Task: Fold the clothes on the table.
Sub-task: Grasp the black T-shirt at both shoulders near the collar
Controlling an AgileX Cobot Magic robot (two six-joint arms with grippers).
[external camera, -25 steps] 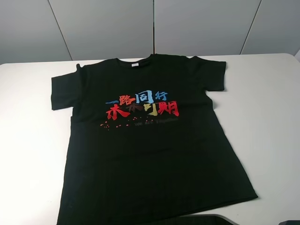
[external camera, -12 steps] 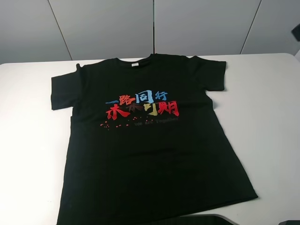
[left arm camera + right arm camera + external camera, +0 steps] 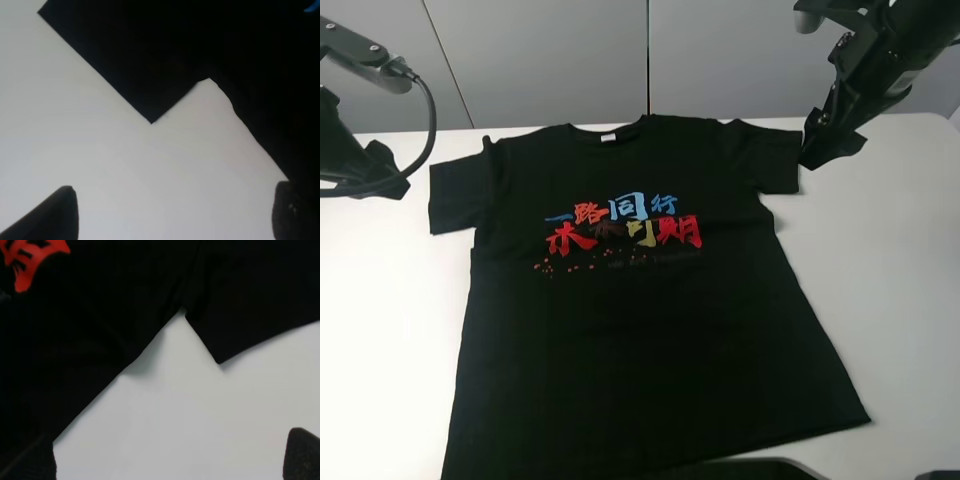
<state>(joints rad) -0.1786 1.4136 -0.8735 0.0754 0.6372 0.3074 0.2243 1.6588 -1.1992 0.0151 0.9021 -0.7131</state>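
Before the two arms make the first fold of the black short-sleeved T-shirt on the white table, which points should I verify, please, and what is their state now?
1. Black short-sleeved T-shirt lies flat, print side up, on the white table: ok.
2. Left gripper open and empty: ok.
3. Right gripper open and empty: ok.
4. Each gripper near its own sleeve, the left-side sleeve and the right-side sleeve: ok.
5. Grippers clear of the cloth: cannot tell for the right one.
6. Whole bottom hem in view: not ok, the picture edge cuts off its left corner.
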